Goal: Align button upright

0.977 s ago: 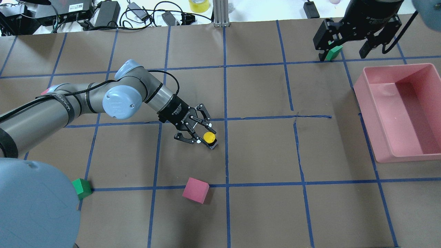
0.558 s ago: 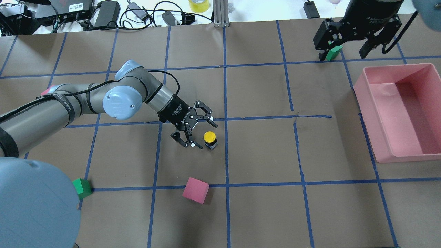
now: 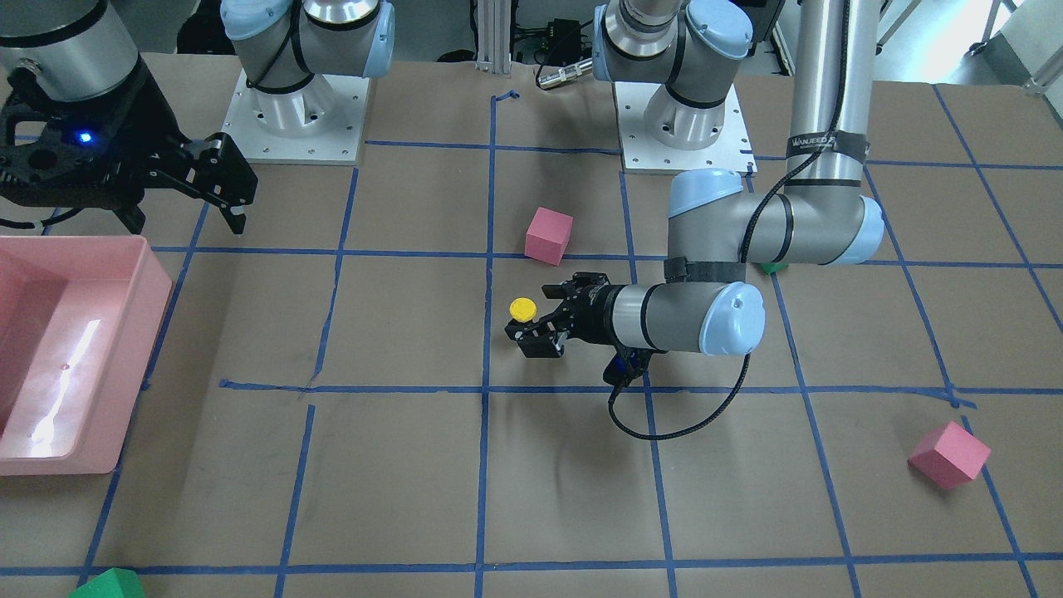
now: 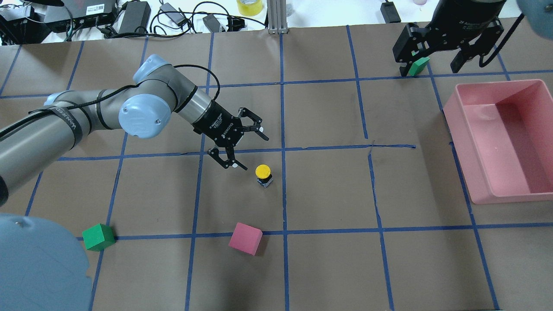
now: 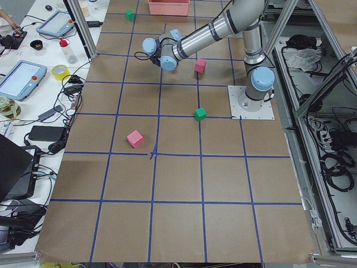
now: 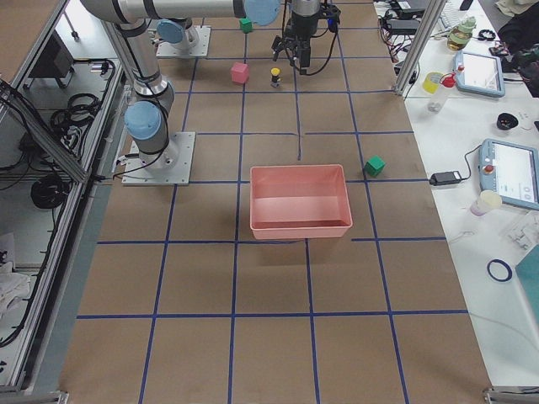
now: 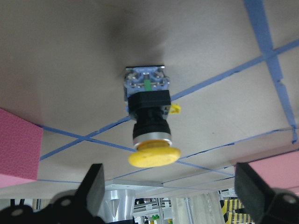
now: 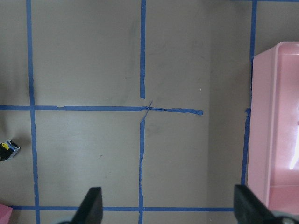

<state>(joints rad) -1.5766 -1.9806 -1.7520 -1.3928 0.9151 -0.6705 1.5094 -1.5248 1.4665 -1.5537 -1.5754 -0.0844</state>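
Though the button [image 4: 263, 173] stands upright, its cap doesn't hide its body overhead.

One button [image 4: 262, 171], two pink cubes [image 3: 548, 235] [image 3: 949, 454], two green cubes [image 4: 98, 236] [image 4: 418, 67], one pink bin [image 4: 464, 142], two robot arms [image 4: 86, 116] [image 4: 462, 17]

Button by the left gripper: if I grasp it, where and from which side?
Probably the black body under the yellow cap, coming in low from where the open left gripper is. The button stands upright; the body's flat sides suit a pinch, the round overhanging cap would slip.
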